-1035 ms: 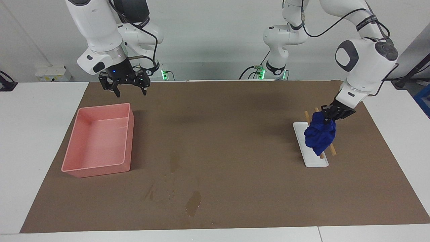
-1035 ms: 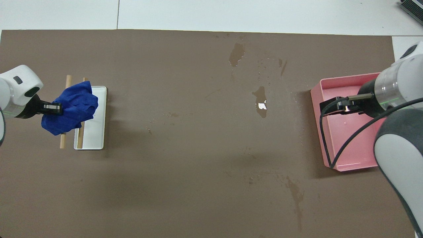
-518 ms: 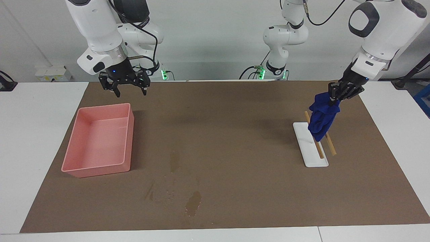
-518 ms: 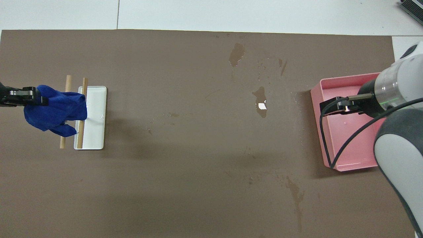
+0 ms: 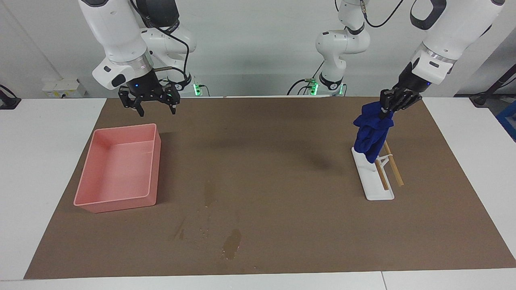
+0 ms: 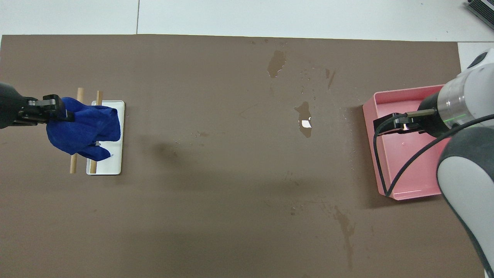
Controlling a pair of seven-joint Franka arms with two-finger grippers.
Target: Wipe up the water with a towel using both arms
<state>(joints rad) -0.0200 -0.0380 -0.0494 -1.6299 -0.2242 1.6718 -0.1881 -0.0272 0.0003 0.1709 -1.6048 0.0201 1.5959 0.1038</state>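
Dangling from the clenched left gripper [image 5: 389, 105], the crumpled royal-blue cloth towel [image 5: 371, 131] hung over its white rack [image 5: 378, 191] — dark water blotches [image 5: 231, 244] lay unwiped; the right gripper [image 5: 155, 105] waited open over the mat.

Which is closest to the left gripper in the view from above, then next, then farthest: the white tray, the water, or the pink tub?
From the left gripper:
1. White tray, just under its towel.
2. Water, mid-table.
3. Pink tub, at the right arm's end.
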